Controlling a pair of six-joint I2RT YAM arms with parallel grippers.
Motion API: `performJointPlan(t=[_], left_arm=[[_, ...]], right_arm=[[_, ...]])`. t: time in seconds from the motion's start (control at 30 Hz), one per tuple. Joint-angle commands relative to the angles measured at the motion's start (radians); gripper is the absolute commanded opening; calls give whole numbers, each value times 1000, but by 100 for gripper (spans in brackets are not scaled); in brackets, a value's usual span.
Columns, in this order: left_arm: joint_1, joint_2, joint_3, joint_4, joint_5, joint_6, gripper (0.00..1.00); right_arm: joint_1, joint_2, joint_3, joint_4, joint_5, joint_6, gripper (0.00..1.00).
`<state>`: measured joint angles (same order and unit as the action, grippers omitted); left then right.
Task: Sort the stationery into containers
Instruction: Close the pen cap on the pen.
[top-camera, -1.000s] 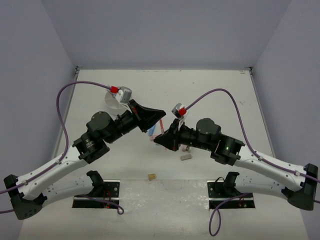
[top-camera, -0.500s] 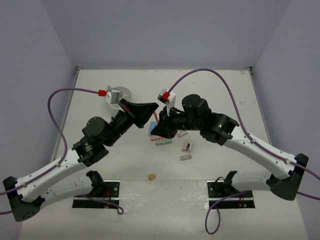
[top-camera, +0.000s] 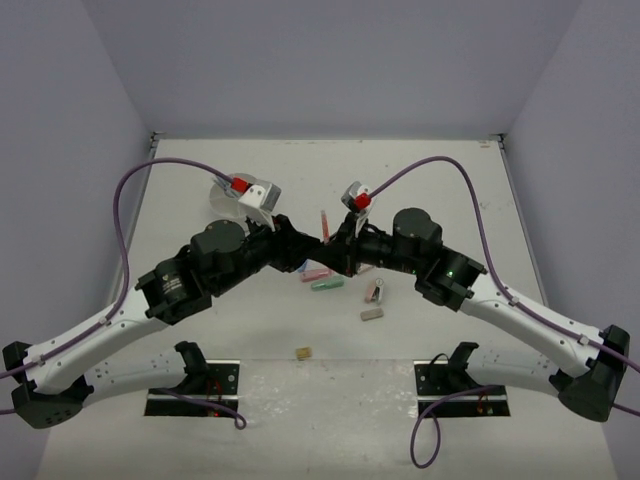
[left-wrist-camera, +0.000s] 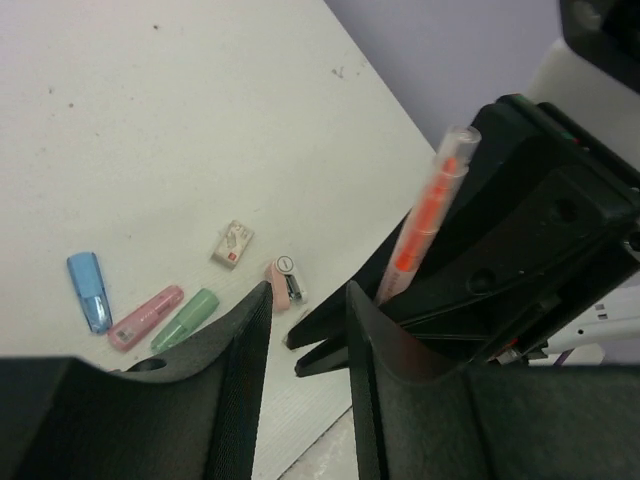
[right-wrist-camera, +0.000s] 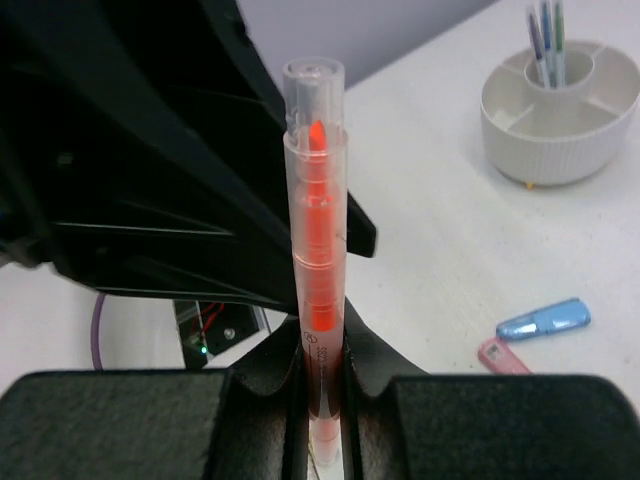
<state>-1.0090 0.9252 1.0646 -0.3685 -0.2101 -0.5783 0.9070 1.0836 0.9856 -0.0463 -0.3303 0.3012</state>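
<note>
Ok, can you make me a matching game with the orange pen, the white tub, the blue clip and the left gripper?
Things:
1. orange pen
2. white tub
3. blue clip
4. left gripper

States:
A. open
B. lying flat on the table
C. thin pens standing inside
D. clamped in the right gripper

Pairs: 1-D, 2-C, 3-B, 4-A

Left arm: rises from its base and reaches inward, elbow raised. Right arm: mirrors it from the opposite side. The wrists face each other, with the two grippers tip to tip and just beside one another; contact cannot be confirmed. Left gripper: fingers parted, nothing between them. Right gripper: fingers clamped on an orange pen, whose capped end projects beyond the tips.
</note>
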Motion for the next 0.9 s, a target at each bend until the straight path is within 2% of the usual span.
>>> performJointPlan(t=[0.0,0.07,0.2,0.27,0.37,0.5,0.6,0.73,0.87], left_arm=[[-3,-12,37,-49,19,31,38],[-2,-10,41,-45,13,30,42],[-2,-6,68,-11,74,41,71],[-2,-11,71,23,154,63,77],[-2,-20,73,56,223,94,80],[-2,-26,75,71,239,114,80],[-3,-28,91,45,211,118,79],[-2,-41,113,-5,106,118,80],[-1,-65,107,20,146,120,81]], right_arm=[[42,-33,2,87,39,-41,0],[58,-27,3,82,51,-51,0],[79,-9,-2,80,65,-58,0],[82,-5,-8,88,65,-57,0],[82,-15,-19,97,69,-54,0],[82,-31,-28,94,71,-54,0],[82,-42,-27,68,163,-38,0],[82,-60,-28,49,298,-14,0],[81,-46,-10,11,324,0,0]])
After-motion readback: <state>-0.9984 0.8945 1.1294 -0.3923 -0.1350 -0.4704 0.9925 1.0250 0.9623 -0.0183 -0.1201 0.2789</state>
